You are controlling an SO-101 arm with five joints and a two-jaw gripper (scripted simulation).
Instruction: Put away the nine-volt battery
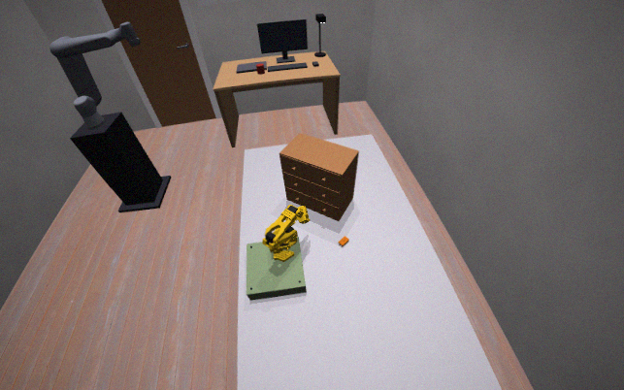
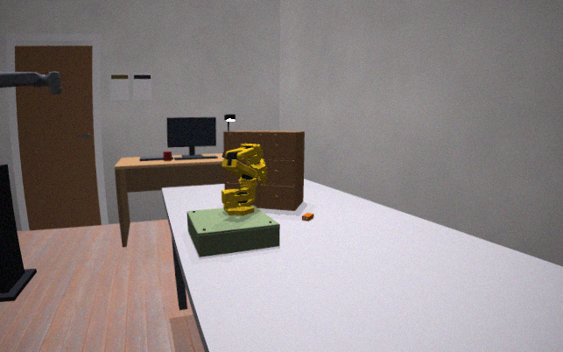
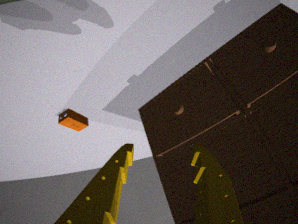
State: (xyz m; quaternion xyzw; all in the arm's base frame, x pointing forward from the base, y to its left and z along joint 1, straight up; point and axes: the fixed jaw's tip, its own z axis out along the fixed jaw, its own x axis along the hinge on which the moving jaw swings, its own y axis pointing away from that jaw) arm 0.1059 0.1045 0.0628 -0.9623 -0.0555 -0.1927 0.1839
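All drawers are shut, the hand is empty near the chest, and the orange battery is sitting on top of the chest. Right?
Not quite. The orange battery lies on the white table in front of the chest, not on top of it; the top view shows this. The drawers do look shut, and the hand holds nothing, near the chest.

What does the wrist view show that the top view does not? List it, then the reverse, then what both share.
Only the wrist view: the hand up close, holding nothing, its two yellow fingers apart in front of the drawer fronts.

Only the top view: the green base plate, the chest's top board, the desk with its monitor, the door, and the grey arm.

Both: the orange nine-volt battery lying on the white table, and the chest of drawers, all shut.
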